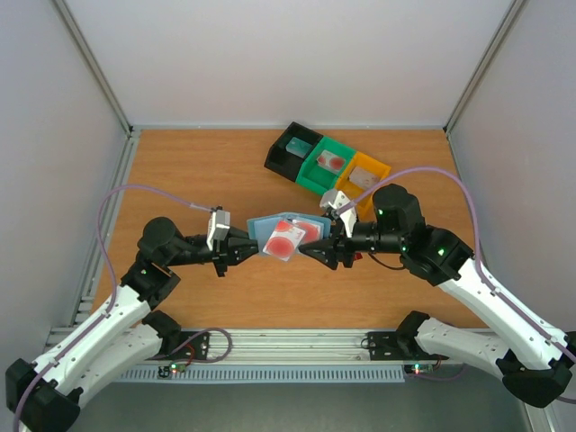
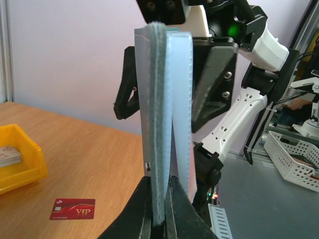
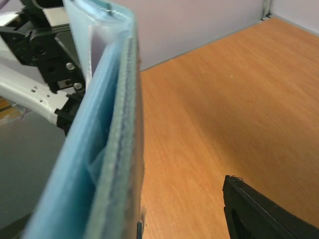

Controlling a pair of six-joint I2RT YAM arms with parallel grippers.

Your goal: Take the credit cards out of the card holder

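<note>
My left jaws pinch the floppy-looking card holder (image 2: pixel 164 124) above the desk (image 1: pixel 198 171). My right jaws are spread beside it. I should grab the stiff card (image 1: pixel 286 239) by its edge.

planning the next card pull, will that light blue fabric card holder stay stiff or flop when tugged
The light blue soft bifold card holder probably flexes: pinched at one edge by the left arm's shut jaws, its two leaves splay apart. It seems light, since that one pinch holds it upright. Its textured fabric likely resists slipping.
</note>
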